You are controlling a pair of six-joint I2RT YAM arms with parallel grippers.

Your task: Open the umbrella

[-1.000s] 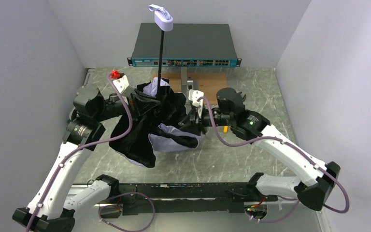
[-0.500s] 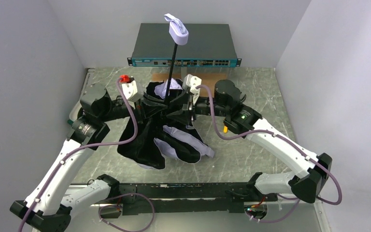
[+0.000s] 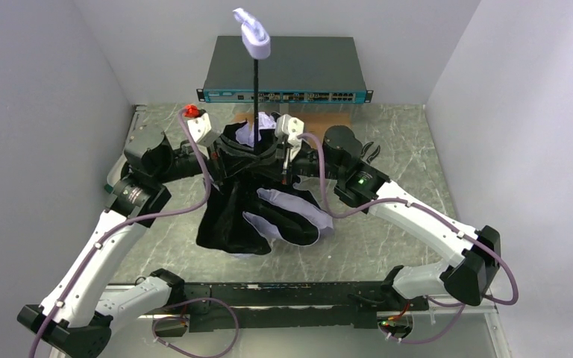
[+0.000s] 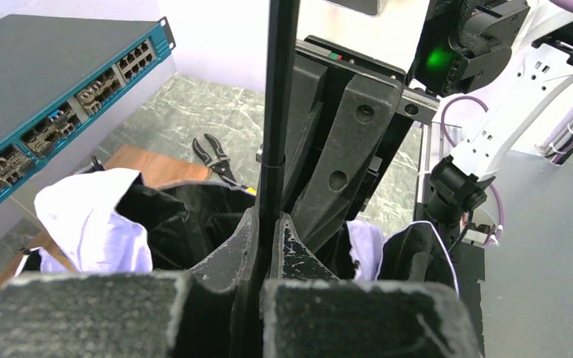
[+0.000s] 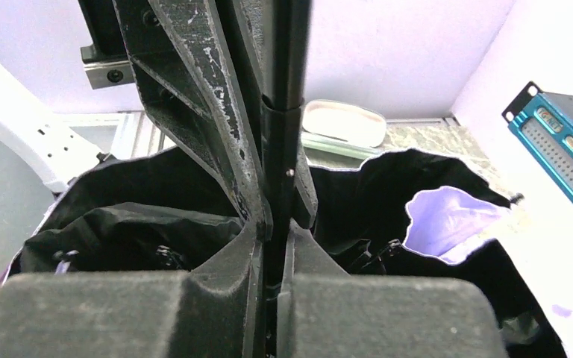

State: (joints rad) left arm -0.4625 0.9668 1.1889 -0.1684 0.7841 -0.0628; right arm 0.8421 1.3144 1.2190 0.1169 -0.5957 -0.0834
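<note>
The umbrella (image 3: pixel 268 220) stands upside down over the middle of the desk (image 3: pixel 410 149). Its black-lined canopy is slumped in folds, its thin dark shaft (image 3: pixel 257 97) is upright, and its lavender handle (image 3: pixel 256 43) is at the top. The left pincer (image 4: pixel 271 224) and right pincer (image 5: pixel 272 224) meet from opposite sides, each pinching the shaft just above the canopy. A network switch (image 3: pixel 283 67) sits at the far edge.

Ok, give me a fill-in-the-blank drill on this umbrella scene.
1. The left tool and right tool both clamp the umbrella by its thin black ____.
2. Its handle points ____.
3. Its fabric hangs limp, so the umbrella is not yet ____.
Missing words: shaft; up; open.
</note>
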